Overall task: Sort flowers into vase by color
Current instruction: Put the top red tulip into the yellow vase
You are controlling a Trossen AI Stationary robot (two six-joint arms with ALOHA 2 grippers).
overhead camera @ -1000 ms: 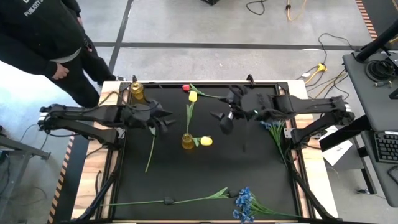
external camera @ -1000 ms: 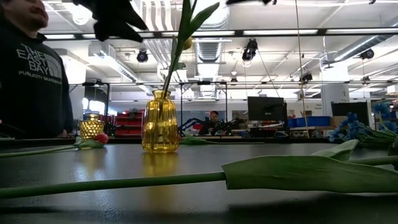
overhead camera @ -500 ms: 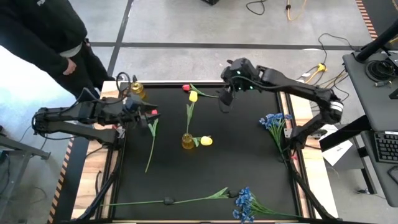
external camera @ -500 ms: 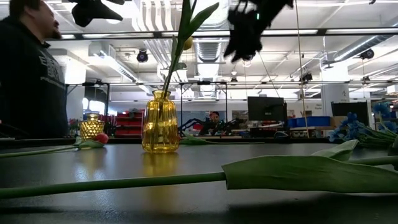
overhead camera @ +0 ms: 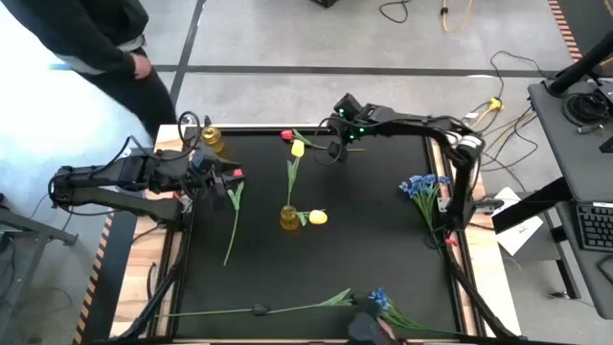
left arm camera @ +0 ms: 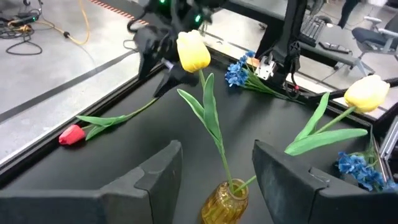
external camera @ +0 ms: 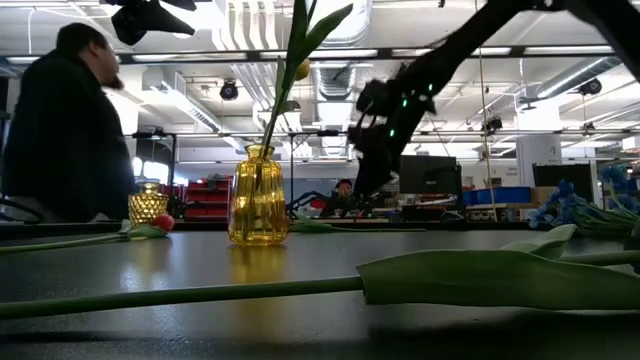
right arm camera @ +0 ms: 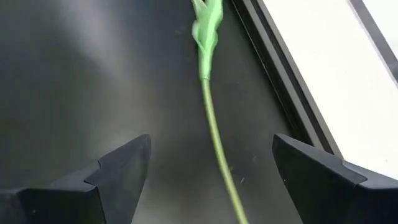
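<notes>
We find the right gripper (overhead camera: 335, 151) beyond the yellow vase (overhead camera: 288, 218), fingers spread wide over the stem of the red tulip (overhead camera: 286, 136) lying by the far table edge. The left gripper (overhead camera: 233, 182) waits left of the vase, fingers apart — nothing held. Our worry: the stem is thin and flat on the mat, so the closing fingers may slide past it — or nudge it sideways.

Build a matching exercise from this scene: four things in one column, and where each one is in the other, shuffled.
Things:
1. red tulip
2. amber vase
3. right tool
4. blue bunch

Places:
A. middle of the black mat
B. lying by the mat's right edge
C. lying at the mat's far edge
D. open over the red tulip's stem

Pairs: 1-C, 2-A, 3-D, 4-B
</notes>
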